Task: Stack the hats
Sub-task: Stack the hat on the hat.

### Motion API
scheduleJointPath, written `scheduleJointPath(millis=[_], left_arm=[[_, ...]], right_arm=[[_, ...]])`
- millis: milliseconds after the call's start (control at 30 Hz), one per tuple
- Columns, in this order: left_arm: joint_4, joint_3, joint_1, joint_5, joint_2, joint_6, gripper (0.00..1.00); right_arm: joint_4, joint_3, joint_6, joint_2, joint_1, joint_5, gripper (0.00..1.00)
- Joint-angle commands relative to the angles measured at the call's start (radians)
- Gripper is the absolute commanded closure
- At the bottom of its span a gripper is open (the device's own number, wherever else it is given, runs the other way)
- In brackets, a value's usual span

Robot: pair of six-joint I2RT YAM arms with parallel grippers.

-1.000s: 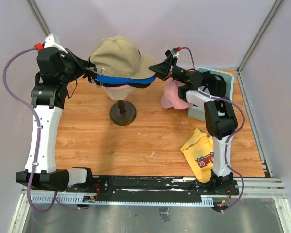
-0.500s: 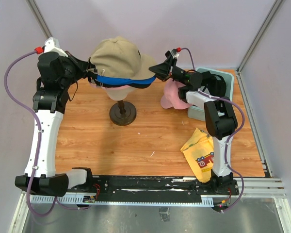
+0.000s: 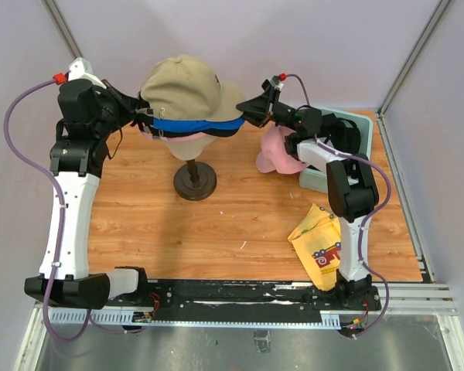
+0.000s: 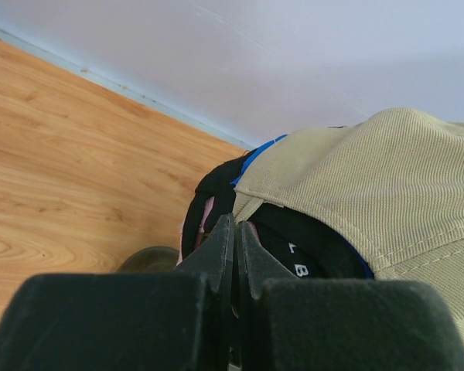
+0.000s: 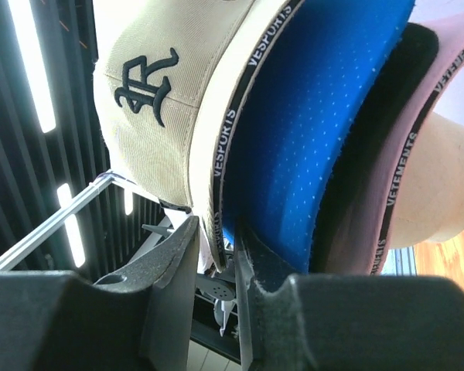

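Note:
A tan hat tops a stack of a blue hat, a black hat and a pink one on the cream mannequin head. My left gripper is shut at the back edge of the tan hat, its jaws pressed together above the black hat. My right gripper is slightly open around the tan hat's brim; in the right wrist view its jaws straddle the tan brim, with the blue hat inside. A second pink hat lies on the table to the right.
The mannequin's dark stand sits at the table's back middle. A yellow cloth with red print lies at the front right. A grey-green box stands at the back right behind the right arm. Walls close the back and sides.
The tan hat and the right gripper have shifted a little to the left and back together. The pink hat on the table and the yellow cloth have not moved.

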Motion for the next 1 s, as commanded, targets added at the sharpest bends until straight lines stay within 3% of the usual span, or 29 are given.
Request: scheduleJointPath(millis=[0, 233, 533, 700, 967], left_arm=[[-0.082, 0.022, 0.008, 0.006, 0.002, -0.01, 0.98], [-0.061, 0.05, 0.008, 0.029, 0.001, -0.019, 0.91], [-0.046, 0.076, 0.008, 0.058, 0.009, -0.036, 0.85], [-0.05, 0.066, 0.008, 0.069, 0.017, -0.039, 0.95], [-0.048, 0.055, 0.008, 0.086, 0.03, -0.053, 0.97]], right_arm=[[-0.022, 0.036, 0.022, -0.004, -0.023, -0.042, 0.73], [-0.04, 0.061, 0.014, -0.01, -0.026, -0.036, 0.72], [-0.058, 0.033, 0.003, -0.037, -0.017, -0.046, 0.9], [-0.105, -0.02, -0.045, -0.073, -0.004, -0.07, 0.99], [-0.21, -0.172, -0.157, -0.179, 0.024, -0.082, 0.99]])
